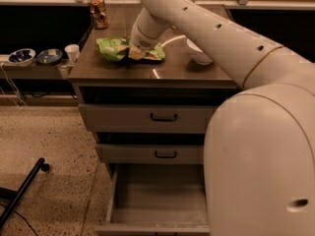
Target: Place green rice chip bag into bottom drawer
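Observation:
The green rice chip bag (114, 48) lies crinkled on the dark cabinet top (147, 73), towards its front left. My gripper (141, 51) reaches down from the white arm and sits on the bag's middle, touching it. The bottom drawer (158, 196) is pulled out below the two shut drawers, and its grey inside shows nothing in it. My arm's large white body hides the drawer's right part.
A white bowl (199, 54) stands on the cabinet top to the right of the gripper. A can (98, 12) stands at the back left. Two bowls (22, 56) and a white cup (72, 51) sit on a low shelf to the left. A black leg (22, 191) crosses the floor.

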Controlling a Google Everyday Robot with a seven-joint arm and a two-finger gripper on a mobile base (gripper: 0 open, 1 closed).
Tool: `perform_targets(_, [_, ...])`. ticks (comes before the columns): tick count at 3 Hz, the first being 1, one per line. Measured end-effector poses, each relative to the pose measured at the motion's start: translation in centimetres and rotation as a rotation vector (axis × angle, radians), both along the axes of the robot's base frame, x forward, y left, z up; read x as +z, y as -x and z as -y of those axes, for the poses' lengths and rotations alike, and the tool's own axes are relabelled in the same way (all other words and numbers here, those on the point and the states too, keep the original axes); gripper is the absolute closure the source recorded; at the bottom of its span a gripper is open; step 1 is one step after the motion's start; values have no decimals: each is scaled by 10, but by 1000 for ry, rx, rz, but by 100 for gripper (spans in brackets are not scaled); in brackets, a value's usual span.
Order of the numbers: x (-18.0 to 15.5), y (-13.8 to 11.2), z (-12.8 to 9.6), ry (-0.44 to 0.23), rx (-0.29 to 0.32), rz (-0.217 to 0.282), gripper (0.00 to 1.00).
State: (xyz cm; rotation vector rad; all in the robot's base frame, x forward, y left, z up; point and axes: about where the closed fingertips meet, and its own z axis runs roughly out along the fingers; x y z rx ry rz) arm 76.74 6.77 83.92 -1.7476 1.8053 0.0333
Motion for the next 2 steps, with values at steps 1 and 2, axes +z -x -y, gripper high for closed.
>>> perform_targets(1, [44,32,-3,-94,70,69,100])
perform_targets(2, [108,105,-14,-238,190,223,100])
